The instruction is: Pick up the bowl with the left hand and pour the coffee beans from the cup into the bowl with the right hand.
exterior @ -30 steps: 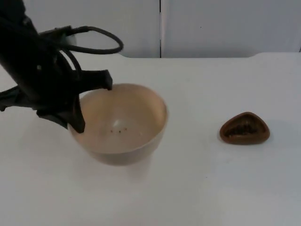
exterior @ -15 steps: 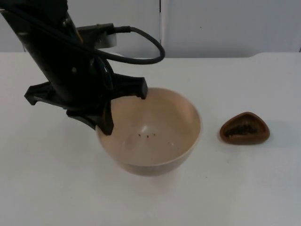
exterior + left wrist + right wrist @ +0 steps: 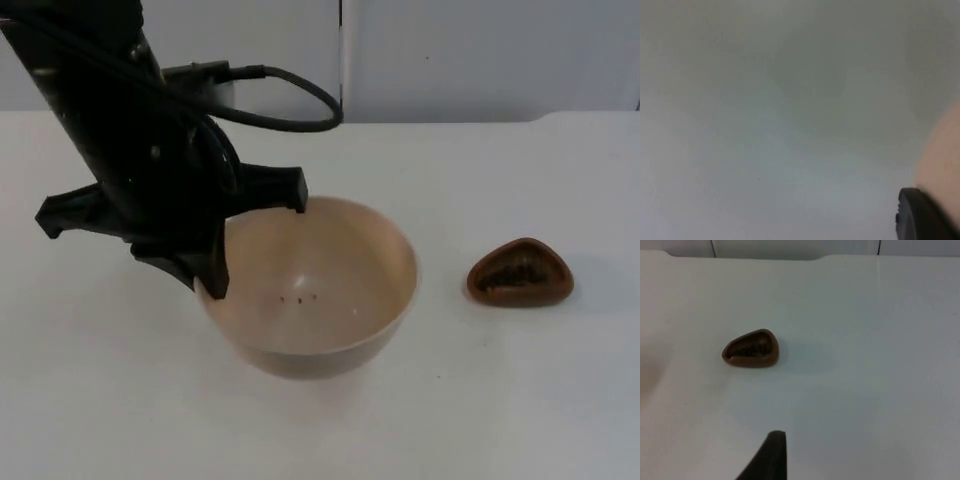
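Note:
A beige bowl [image 3: 340,300] hangs a little above the white table, left of centre in the top view. My left gripper [image 3: 212,278] is shut on its left rim, the black arm reaching down from above. A few dark marks show on the bowl's inside. In the left wrist view the bowl's wall [image 3: 940,155] shows beside one black fingertip [image 3: 920,215]. The brown cup [image 3: 520,272] with coffee beans stands on the table to the right, apart from the bowl. My right gripper [image 3: 771,457] waits short of the cup [image 3: 751,349], not touching it.
The white table [image 3: 480,400] ends at the grey partition wall [image 3: 480,50] behind. A dark seam [image 3: 341,60] runs down the wall.
My left arm carried the bowl to the right, toward the cup, then eased slightly back left and down. The cup has not moved.

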Robot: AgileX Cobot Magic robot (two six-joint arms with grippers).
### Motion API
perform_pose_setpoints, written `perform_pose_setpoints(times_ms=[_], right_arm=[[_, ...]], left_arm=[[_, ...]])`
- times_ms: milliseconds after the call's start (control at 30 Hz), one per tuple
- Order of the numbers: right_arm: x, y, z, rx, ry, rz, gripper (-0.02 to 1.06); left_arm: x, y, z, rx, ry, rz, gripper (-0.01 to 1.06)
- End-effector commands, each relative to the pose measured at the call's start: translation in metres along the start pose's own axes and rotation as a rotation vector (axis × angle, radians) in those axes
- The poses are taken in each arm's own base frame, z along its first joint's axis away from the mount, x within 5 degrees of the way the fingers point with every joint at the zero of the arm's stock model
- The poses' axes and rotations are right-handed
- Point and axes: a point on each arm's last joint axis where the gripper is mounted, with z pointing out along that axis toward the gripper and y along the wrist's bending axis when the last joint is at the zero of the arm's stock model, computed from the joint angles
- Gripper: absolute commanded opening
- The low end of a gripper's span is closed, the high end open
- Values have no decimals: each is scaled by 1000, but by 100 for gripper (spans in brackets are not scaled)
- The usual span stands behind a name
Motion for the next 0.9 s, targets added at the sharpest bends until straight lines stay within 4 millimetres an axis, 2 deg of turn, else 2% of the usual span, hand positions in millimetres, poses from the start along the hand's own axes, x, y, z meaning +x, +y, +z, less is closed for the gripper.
perform_pose_setpoints(times_ms=[0,133,400,500,667,867], right_arm=[[0,0,0,2,-4,6,105],[0,0,0,3,-4,5,105],[0,0,0,3,-6,5,105],[-1,0,0,3,-10,5,105],[-3,0,3,2,12,10,105],[-31,3,12,-35,-9,31,105]], left_arm=[[-2,1,-6,-32,-37,-64,0],[-3,5,-6,-73,-60,-118,0],[8,-12,-4,-143,-78,-87,0],[11,-15,-5,-193,-98,-78,0],[12,-17,-4,-182,-102,-79,0],[11,-18,-4,-181,-104,-78,0]])
